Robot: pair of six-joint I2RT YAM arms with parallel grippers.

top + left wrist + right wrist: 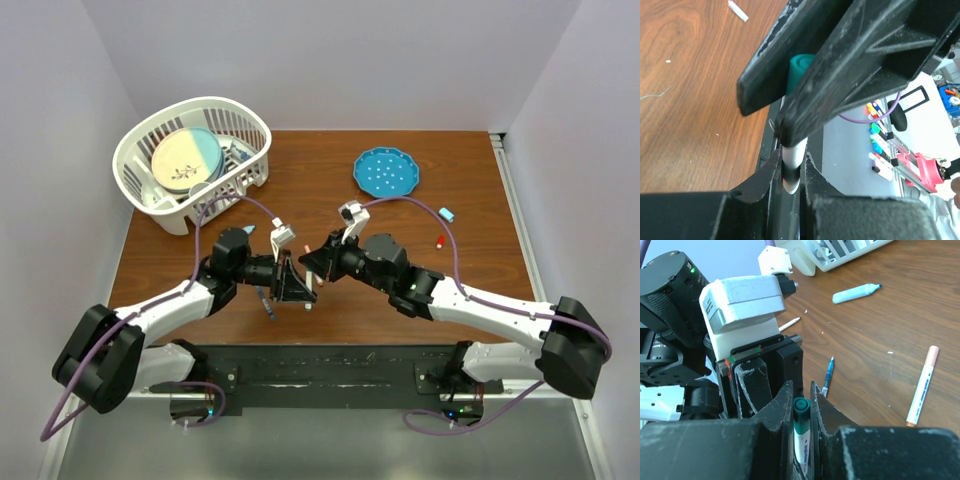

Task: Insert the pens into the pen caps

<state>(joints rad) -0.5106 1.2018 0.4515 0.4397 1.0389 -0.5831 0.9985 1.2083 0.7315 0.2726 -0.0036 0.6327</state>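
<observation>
One pen is gripped from both ends at the table's middle front. My left gripper is shut on its white barrel, which carries a dark band. The barrel runs up behind a right finger to the green pen cap. My right gripper is shut on that green cap, and the white printed barrel continues straight out of it. From above, the left gripper and right gripper meet tip to tip. A light blue cap and a red cap lie at the right.
Loose on the wood are a thick light blue pen, a white pen with salmon ends and a thin blue pen. A white basket holding a plate stands back left. A blue dish sits at the back centre.
</observation>
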